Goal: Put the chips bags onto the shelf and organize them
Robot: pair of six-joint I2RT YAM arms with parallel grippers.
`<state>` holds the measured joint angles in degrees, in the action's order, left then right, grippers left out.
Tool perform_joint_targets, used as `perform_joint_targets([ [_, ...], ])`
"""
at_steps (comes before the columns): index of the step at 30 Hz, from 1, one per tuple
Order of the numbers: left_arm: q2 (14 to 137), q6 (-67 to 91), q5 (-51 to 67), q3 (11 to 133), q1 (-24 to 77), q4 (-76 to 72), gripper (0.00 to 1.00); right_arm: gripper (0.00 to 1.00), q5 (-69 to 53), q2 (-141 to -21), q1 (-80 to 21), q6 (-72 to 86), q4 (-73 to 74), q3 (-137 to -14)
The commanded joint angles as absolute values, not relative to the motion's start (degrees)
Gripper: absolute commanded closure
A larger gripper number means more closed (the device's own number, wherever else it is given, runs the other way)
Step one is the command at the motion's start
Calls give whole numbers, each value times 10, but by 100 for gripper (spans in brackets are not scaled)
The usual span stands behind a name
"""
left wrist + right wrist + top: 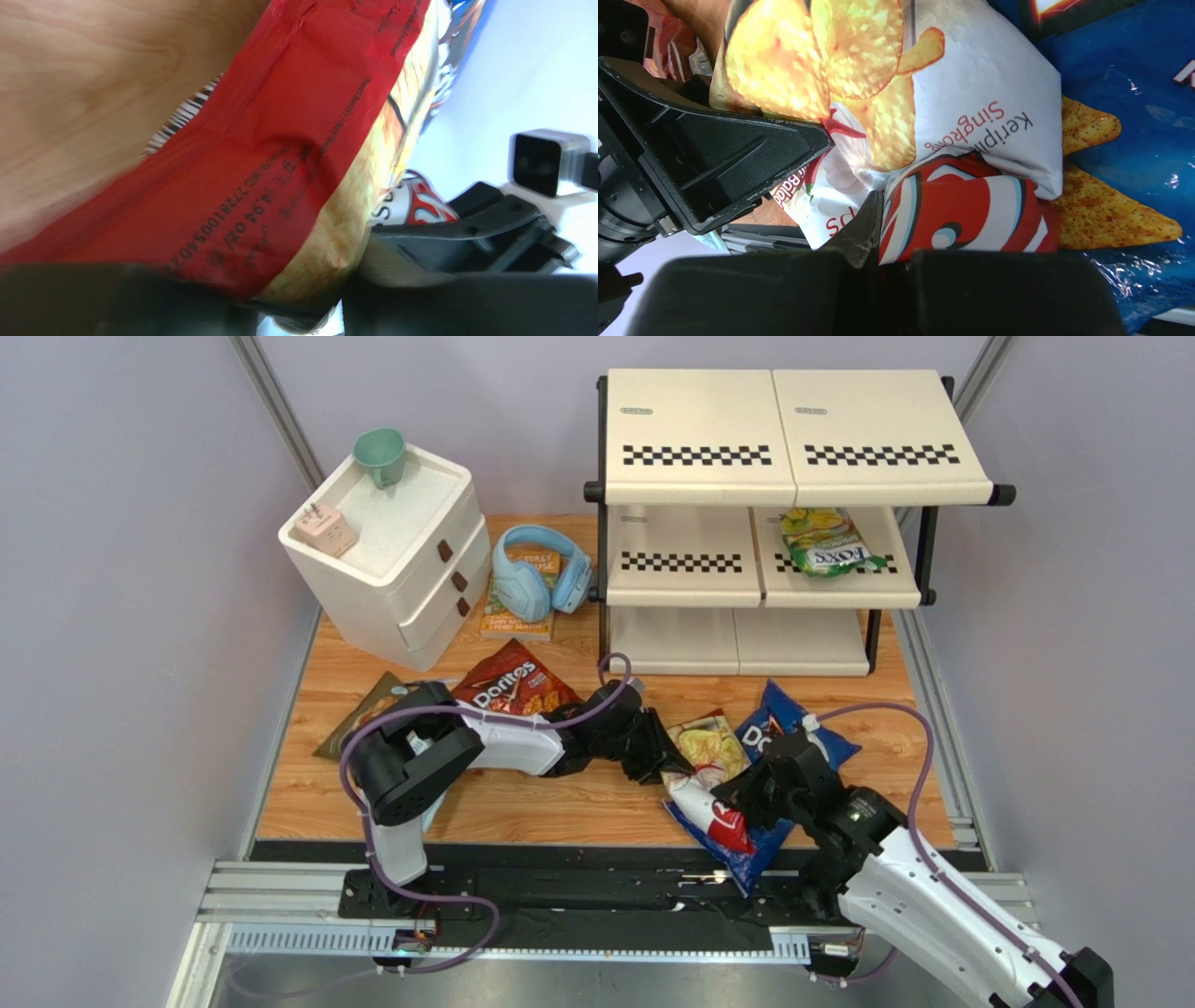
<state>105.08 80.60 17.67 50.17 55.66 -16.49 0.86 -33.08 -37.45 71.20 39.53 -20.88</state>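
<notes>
Wooden tabletop point(561, 812) carries a crinkly blue Doritos bag point(1130, 140). Right gripper point(892, 255) pinches the glossy white-and-red bag point(990, 105) marked "Keripik Singkong". Left gripper point(662, 753): I cannot tell its state.

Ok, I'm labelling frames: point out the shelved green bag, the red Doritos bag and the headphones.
green bag point(828, 542), top view, printed front
red Doritos bag point(507, 683), top view, logo
headphones point(519, 592), top view, left ear cup

I read "Doritos" on red bag point(508, 686), mid-left of top view. R wrist view, centre: "Keripik Singk…" on white-and-red bag point(990, 84). L wrist view, lower centre: "4.94 OZ" + code "27281005…" on red foil panel point(281, 161). Txt on book point(516, 625) and green bag point(828, 541), upper right: illegible.
</notes>
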Motion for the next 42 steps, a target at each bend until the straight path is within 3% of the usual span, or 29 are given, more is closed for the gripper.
perform_joint_targets([
  [1, 1039, 825, 155, 482, 568, -207, 81, 97, -7, -292, -378, 749, 411, -182],
  [2, 1035, 825, 150, 469, 568, -206, 91, 97, -4, -266, -378, 764, 424, -177],
  [3, 1023, 825, 148, 463, 568, -207, 92, 97, -1, -252, -379, 773, 430, -171],
  [4, 1019, 824, 141, 458, 568, -207, 93, 80, -1, -234, -379, 785, 436, -161],
  [6, 1014, 825, 138, 448, 568, -209, 94, 62, 16, -180, -378, 817, 448, -135],
  [7, 1015, 826, 141, 447, 568, -211, 95, 48, 15, -161, -379, 829, 450, -127],
  [11, 1024, 831, 152, 446, 570, -234, 98, 28, 16, -77, -379, 874, 457, -85],
  [17, 1040, 829, 169, 463, 570, -265, 100, 25, 29, -69, -379, 902, 425, -66],
  [22, 1030, 825, 170, 454, 568, -272, 100, 24, 29, -177, -378, 861, 374, -90],
  [27, 1013, 788, 199, 463, 556, -248, 100, 26, 42, -278, -379, 824, 344, -138],
  [31, 1011, 776, 217, 469, 556, -234, 100, 39, 68, -319, -378, 795, 349, -193],
  [35, 993, 762, 231, 461, 548, -216, 98, 70, 96, -316, -379, 773, 388, -239],
  [36, 988, 756, 233, 461, 544, -209, 97, 86, 103, -315, -379, 763, 394, -246],
  [39, 958, 724, 229, 459, 537, -150, 86, 95, 101, -306, -379, 745, 400, -261],
  [42, 911, 692, 189, 454, 527, -50, 63, 100, 98, -298, -379, 730, 409, -277],
])
